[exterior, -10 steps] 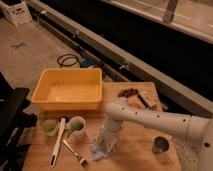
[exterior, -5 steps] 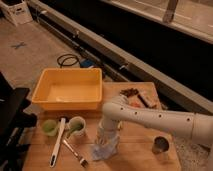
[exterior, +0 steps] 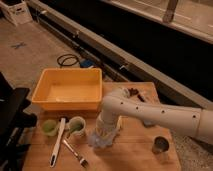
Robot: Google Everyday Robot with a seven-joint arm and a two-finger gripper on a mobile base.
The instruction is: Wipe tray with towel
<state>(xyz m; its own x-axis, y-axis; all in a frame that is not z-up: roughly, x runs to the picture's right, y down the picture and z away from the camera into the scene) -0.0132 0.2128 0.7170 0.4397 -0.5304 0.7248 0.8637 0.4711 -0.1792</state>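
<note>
The yellow tray (exterior: 48, 103) stands at the back left of the wooden table (exterior: 135, 155); its inside looks bare. My white arm comes in from the right and bends down in front of the tray. My gripper (exterior: 105, 131) is at the arm's end, in front of the tray's front right corner. It is shut on the pale blue-grey towel (exterior: 101, 141), which hangs bunched below it with its lower end clear of the table top. The arm hides most of the fingers.
Two green cups (exterior: 48, 127) (exterior: 76, 126) stand just in front of the tray. A white long-handled tool (exterior: 57, 142) and a fork-like utensil (exterior: 75, 152) lie front left. A metal cup (exterior: 161, 145) stands front right. Brown items (exterior: 135, 92) lie at the back right. A black chair (exterior: 12, 115) is at the left.
The towel lay bunched on the table; now it is gathered up and raised under my gripper. The arm's end has shifted slightly up and toward the tray.
</note>
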